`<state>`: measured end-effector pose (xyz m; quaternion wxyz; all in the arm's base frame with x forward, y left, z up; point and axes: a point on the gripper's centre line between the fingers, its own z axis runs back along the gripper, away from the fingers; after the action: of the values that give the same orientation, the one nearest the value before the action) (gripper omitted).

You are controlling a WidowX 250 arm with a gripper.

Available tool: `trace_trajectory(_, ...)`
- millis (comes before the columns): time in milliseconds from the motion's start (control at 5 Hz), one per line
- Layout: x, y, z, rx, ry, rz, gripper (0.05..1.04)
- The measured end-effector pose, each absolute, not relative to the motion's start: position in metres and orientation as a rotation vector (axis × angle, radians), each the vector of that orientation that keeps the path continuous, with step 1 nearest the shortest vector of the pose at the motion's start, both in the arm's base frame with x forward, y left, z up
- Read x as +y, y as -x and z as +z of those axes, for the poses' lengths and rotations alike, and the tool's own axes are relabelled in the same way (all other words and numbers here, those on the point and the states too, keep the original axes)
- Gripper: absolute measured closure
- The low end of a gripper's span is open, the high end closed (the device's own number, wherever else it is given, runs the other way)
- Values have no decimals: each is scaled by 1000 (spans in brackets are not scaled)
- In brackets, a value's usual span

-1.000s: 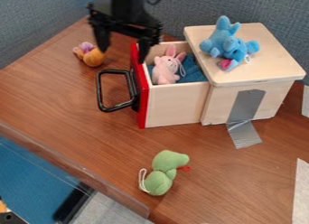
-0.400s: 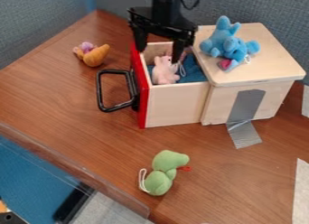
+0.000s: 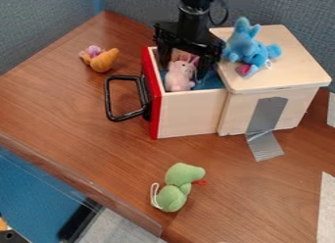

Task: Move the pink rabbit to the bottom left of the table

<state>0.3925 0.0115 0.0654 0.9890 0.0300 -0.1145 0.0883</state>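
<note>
The gripper (image 3: 184, 65) is at the open drawer, at its rear part, with its fingers spread on either side of the pink rabbit's head. The pink rabbit (image 3: 178, 77) sits upright in the drawer, near the front wall facing the camera, with a blue cloth beside it. Its ears are partly behind or among the gripper's parts. The wooden table (image 3: 85, 139) extends to the lower left, where its edge has a clear rim.
A red-fronted drawer (image 3: 190, 114) with a black handle (image 3: 108, 97) sticks out from a wooden box (image 3: 288, 65). Blue toy (image 3: 245, 48) lies on the box. An orange toy (image 3: 103, 61) is at the upper left, a green toy (image 3: 173, 188) at the lower middle.
The gripper has moved right and down, from above the left of the drawer into the drawer's opening around the rabbit's head. The toys and drawer have stayed put.
</note>
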Motion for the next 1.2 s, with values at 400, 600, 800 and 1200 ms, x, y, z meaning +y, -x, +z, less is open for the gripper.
trace_trajectory(400, 18, -389, 59, -225, -107, 155, 122)
trace_trajectory(600, 17, -384, 57, -225, -96, 157, 405)
trace_trajectory(800, 16, -378, 56, -207, -83, 149, 678)
trace_trajectory(1200, 27, -374, 94, -270, -36, 189, 887)
